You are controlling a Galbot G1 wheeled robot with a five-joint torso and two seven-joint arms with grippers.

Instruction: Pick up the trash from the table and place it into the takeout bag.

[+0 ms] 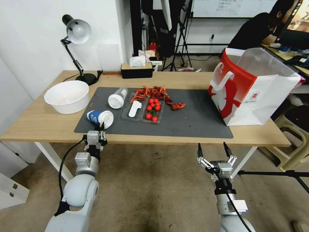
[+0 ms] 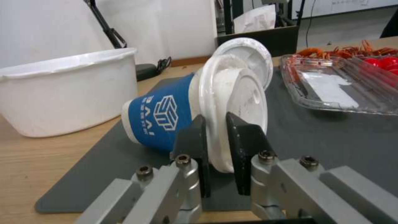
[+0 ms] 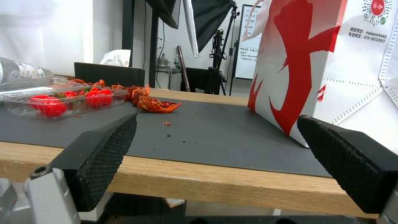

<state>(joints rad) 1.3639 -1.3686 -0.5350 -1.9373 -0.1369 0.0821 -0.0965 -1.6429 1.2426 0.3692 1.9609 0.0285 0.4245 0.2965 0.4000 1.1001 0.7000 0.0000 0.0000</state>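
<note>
we see the left gripper (image 2: 215,137) at the near edge of the table (image 1: 42,122), its jaws closed narrow on the rim of the white lid of the blue paper cup (image 2: 164,116), one finger on each side of the lid's edge. the cup lies on its side on the dark mat (image 1: 193,119), its base pointing away from the jaws toward the white bowl (image 1: 67,96). just beyond the jaws lies the clear cup (image 1: 117,97), also on its side, and next to it a clear tray of cherry tomatoes (image 1: 154,108) with red crayfish shells (image 1: 154,92) past it. the right gripper (image 1: 215,151) is held in front of the table's near edge, jaws spread wide and holding nothing; the takeout bag (image 1: 257,87) stands upright on the table beyond and to the right of them.
</note>
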